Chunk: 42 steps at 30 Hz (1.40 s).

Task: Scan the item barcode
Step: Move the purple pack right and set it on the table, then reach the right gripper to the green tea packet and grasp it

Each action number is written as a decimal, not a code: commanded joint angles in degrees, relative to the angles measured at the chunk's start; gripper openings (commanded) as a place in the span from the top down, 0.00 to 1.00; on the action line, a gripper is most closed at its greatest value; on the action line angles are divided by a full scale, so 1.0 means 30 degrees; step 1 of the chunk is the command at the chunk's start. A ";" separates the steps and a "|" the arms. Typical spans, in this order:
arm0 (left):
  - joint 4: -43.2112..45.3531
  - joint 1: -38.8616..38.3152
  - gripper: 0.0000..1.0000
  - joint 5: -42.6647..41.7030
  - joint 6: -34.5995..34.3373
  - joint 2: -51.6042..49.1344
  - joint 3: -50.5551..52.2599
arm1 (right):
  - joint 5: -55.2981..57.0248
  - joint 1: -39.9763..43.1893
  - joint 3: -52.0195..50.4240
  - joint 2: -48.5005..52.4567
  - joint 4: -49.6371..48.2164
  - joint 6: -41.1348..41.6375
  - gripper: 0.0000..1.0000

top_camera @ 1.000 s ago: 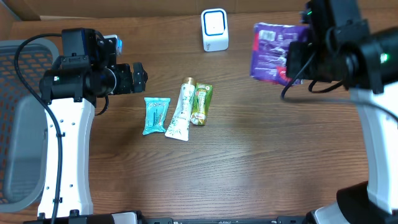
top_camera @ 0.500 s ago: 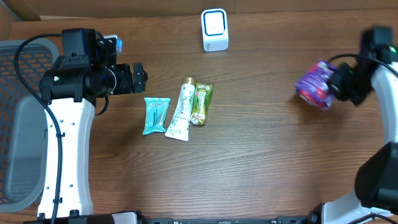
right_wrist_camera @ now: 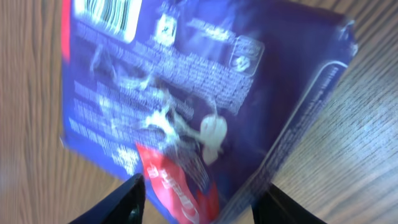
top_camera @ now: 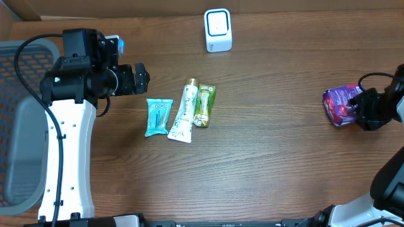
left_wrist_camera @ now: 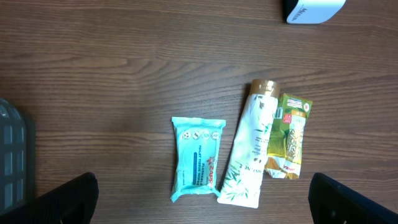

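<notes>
**Item under task.** The purple crinkled foil packet [top_camera: 339,104] is at the far right edge of the brown wood-grain surface [top_camera: 271,164], well apart from the small white box scanner with a blue-rimmed face [top_camera: 218,29] at the far edge. In the right wrist view the packet fills the frame, blurred. Its printed barcode [right_wrist_camera: 115,15] is at the top, facing the camera rather than the scanner.

**Change noted.** One second ago the packet was held aloft just right of the scanner, with the right end effector [top_camera: 367,108] clamped on it. Since then the arm has swung it out to the right and down. The fingers [right_wrist_camera: 134,198] now stand apart, with the packet's lower edge between them and no pinch evident. Whether it is fully free cannot be confirmed through the blur.

**Assessment.** The scan pass for this packet appears finished, and it is being let go to one side. Whether the scanner registered it cannot be told.

**Left side.** The left end effector [left_wrist_camera: 202,205] has not moved. It hangs empty, with its fingers spread wide, above the centre group.

**Surface.** Three items lie close together mid-surface:
- a teal flat wipes packet [top_camera: 158,117]
- a white squeeze tube with a gold cap [top_camera: 183,112]
- a green sachet [top_camera: 203,105] touching the tube's side

These are judged still to be scanned. A grey mesh basket [top_camera: 19,126] stands at the left edge.

**Room.** Little shows beyond a cardboard-coloured strip [top_camera: 95,7] along the far side.
</notes>
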State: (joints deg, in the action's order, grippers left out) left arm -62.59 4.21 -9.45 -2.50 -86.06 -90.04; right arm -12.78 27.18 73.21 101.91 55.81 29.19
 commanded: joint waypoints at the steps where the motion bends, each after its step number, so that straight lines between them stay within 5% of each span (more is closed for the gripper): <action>1: -0.0015 -0.0087 0.01 -0.0153 0.0481 -0.0066 -0.0379 | -0.0794 -0.0481 0.1807 -0.0991 0.0678 -0.1785 0.46; 6: -0.0007 -0.0087 0.00 -0.0153 0.0481 -0.0066 -0.0379 | -0.2193 -0.3249 0.3701 -0.2251 0.2215 -0.3475 0.42; 16: -0.0007 -0.0087 0.01 -0.0153 0.0481 -0.0066 -0.0379 | -0.2346 -1.1999 0.3723 -0.1406 0.0073 -0.1617 0.36; 27: -0.0015 -0.0087 0.01 -0.0153 0.0481 -0.0066 -0.0379 | 0.0321 -1.9081 0.3716 0.2674 -0.3446 0.1384 0.46; 36: -0.0015 -0.0087 0.00 -0.0153 0.0481 -0.0066 -0.0379 | 0.1348 -2.0546 0.3949 0.3475 -0.4911 0.1858 0.46; 42: -0.0007 -0.0087 0.00 -0.0153 0.0481 -0.0066 -0.0379 | 0.1326 -2.0954 0.4182 0.3847 -0.5377 0.1843 0.37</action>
State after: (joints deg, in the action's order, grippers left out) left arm -62.59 4.21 -9.45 -2.50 -86.06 -90.04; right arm -9.85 -34.87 83.68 112.29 40.53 34.33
